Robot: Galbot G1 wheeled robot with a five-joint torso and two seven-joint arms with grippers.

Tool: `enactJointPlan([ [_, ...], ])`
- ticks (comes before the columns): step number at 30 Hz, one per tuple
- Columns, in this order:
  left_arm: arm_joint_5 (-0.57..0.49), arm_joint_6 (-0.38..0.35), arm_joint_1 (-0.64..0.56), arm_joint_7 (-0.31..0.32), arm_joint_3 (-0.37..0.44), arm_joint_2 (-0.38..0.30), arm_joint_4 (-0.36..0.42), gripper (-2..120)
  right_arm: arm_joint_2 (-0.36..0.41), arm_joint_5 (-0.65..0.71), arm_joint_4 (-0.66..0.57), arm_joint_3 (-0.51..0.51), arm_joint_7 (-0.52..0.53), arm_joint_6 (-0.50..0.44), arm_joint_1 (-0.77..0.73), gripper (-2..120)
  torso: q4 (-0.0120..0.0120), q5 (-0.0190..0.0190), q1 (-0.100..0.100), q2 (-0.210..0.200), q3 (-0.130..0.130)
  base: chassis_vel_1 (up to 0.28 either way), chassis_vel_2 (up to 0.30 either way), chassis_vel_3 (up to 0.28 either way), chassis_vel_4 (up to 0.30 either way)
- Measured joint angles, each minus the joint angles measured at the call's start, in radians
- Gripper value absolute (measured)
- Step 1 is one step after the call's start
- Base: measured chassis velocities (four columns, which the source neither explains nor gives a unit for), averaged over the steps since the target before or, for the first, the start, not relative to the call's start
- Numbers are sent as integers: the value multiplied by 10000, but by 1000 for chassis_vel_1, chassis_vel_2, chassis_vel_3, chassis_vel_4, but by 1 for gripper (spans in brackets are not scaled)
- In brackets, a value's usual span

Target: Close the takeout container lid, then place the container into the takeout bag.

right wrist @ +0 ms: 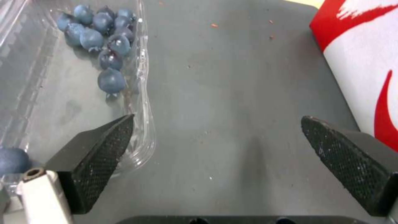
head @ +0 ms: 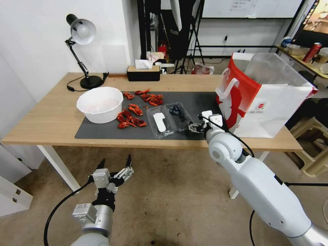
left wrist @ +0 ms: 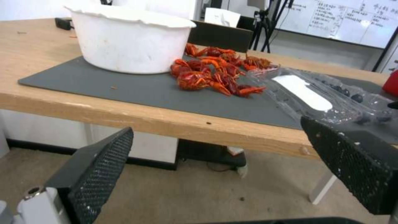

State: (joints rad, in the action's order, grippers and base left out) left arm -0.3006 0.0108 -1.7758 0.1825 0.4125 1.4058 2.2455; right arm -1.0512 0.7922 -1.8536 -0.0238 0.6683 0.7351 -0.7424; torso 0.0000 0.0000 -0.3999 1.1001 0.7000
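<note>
2 clear halves of the takeout container [head: 169,119] lie spread flat on the dark mat [head: 102,131] near the front edge of the desk [head: 41,119], hinge between them. On the robot's left is the lid [head: 159,122] with its white oblong label; the tray half beside it holds a loose cluster of blueberries [right wrist: 101,40]. Just beyond, to the right, stands the takeout bag [head: 263,99], upright and open at the top, its clear liner rising above the rim.

The right gripper [right wrist: 215,140] hangs low over the mat at the tray's outer edge, jaws released and spread wide, 1 finger over the tray's rim, the other toward the bag. The left gripper [head: 114,169] waits just above desk level in front of the desk, jaws also released and holding nothing.

I judge this thin plastic to be very light, springy and slick: it will flex and skid under a push rather than resist, and a hard pinch could buckle it. The berries are loose and will roll if the tray tips. The lid's free long edge looks the best place to lift and fold it over; once snapped shut, a gentle grip across the 2 long sides, kept level, seems safest. A white bowl [head: 100,104] and red crayfish [head: 131,116] lie further left.
</note>
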Motion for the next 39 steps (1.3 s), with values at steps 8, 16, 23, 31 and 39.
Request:
enactJointPlan([
  [8,4,56,-21,10,0,-15,-1,100,119,158,-326,152,148,3,-292,100,0,0,1,0,0,0,0,0,0],
  [16,51,127,-51,11,-34,-5,-1,100,263,476,-749,357,514,3,-633,100,-1,0,0,0,0,0,0,0,0],
  [23,82,174,-80,10,-46,-11,3,100,361,585,-1080,615,634,3,-1032,100,0,0,-1,-1,-1,0,0,0,0],
  [31,172,226,-100,10,-128,10,3,100,419,648,-1476,908,665,3,-1566,100,-1,0,-2,0,0,0,0,0,0],
  [39,207,273,-114,10,-163,23,-13,100,242,642,-1749,1320,525,1,-1782,100,0,0,-2,0,0,0,0,0,0],
])
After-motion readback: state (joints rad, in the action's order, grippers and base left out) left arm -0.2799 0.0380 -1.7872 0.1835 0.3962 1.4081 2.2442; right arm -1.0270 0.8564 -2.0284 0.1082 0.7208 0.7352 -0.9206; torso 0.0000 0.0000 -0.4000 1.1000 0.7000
